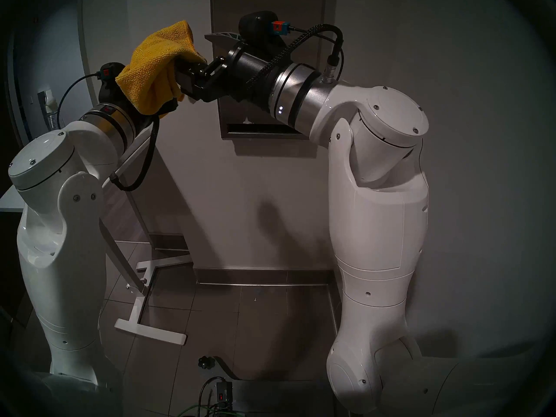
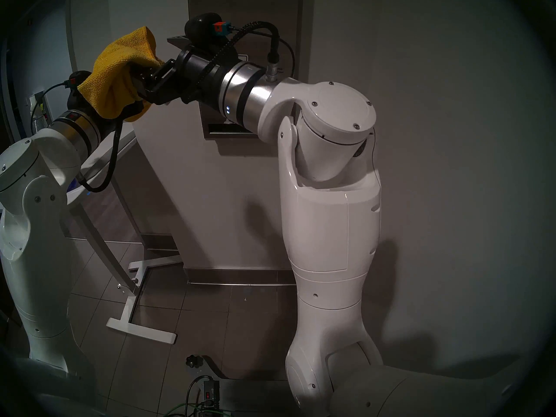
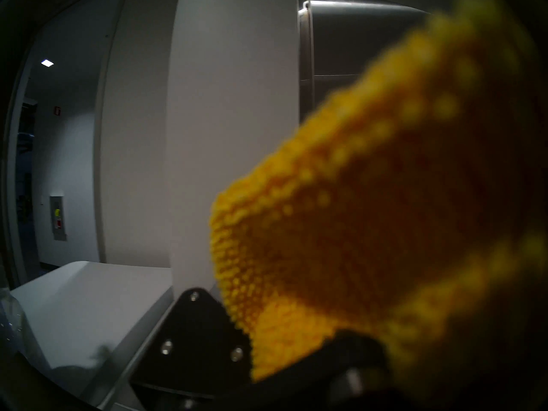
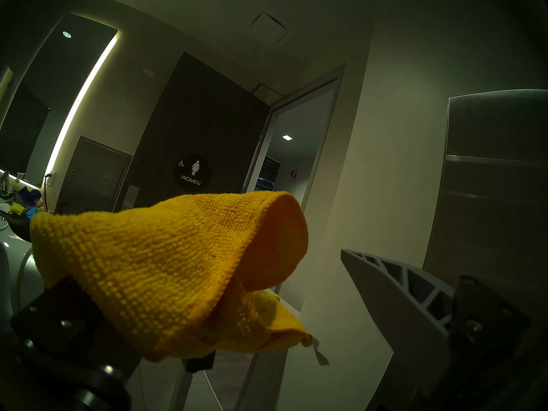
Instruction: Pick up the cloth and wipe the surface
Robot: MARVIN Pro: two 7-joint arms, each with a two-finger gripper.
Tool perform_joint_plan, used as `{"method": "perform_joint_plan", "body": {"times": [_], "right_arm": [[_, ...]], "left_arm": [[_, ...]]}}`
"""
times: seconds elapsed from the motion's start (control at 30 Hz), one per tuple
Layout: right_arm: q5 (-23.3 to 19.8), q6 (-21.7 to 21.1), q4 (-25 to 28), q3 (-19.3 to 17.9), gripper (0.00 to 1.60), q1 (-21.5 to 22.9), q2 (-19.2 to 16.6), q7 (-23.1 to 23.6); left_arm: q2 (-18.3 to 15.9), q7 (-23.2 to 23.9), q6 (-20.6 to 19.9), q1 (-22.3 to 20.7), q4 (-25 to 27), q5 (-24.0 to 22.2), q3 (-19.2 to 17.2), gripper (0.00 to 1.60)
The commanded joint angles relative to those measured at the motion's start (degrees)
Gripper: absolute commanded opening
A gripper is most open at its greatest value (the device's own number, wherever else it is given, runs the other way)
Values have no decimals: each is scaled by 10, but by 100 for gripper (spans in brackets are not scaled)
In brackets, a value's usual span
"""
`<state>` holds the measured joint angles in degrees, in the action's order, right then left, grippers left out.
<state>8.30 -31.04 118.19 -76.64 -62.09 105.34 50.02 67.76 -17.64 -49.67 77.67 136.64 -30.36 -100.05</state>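
The mustard-yellow cloth (image 1: pixel 156 67) hangs bunched in the air left of the steel surface (image 1: pixel 304 19). It drapes over my left gripper (image 1: pixel 159 94) and hides its fingers; the jaws are shut on the cloth. My right gripper (image 1: pixel 192 61) reaches in from the right with its jaws wide open. In the right wrist view one grey ribbed finger (image 4: pixel 400 291) stands bare, and the cloth (image 4: pixel 166 268) lies over the other. The cloth (image 3: pixel 370 223) fills the right half of the left wrist view. The right forearm covers the middle of the surface (image 2: pixel 249 19); only its dark slot (image 1: pixel 261 129) shows below.
A white table (image 3: pixel 89 297) on a folding white leg frame (image 1: pixel 150 329) stands behind my left arm. The grey wall (image 1: pixel 246 196) lies straight ahead. An open doorway (image 4: pixel 296 164) and a dark door with a WOMEN sign (image 4: pixel 192 171) lie beyond.
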Motion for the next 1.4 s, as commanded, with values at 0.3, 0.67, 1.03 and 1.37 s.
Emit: {"method": "perform_joint_plan", "body": {"times": [0.3,0.67,1.03,1.37], "right_arm": [[-6,5,13,1,160,5,1,-12],[-8,6,13,2,160,4,0,-14],[72,53,17,-17,160,-12,-26,-87],[186,110,29,-14,160,-60,-53,-183]], "left_arm": [[-69,-4,108,-100,-129,47,33,0],[-108,21,157,-152,-237,59,37,0],[-132,39,183,-186,-326,66,30,0],[-130,47,196,-193,-351,71,32,0]]}}
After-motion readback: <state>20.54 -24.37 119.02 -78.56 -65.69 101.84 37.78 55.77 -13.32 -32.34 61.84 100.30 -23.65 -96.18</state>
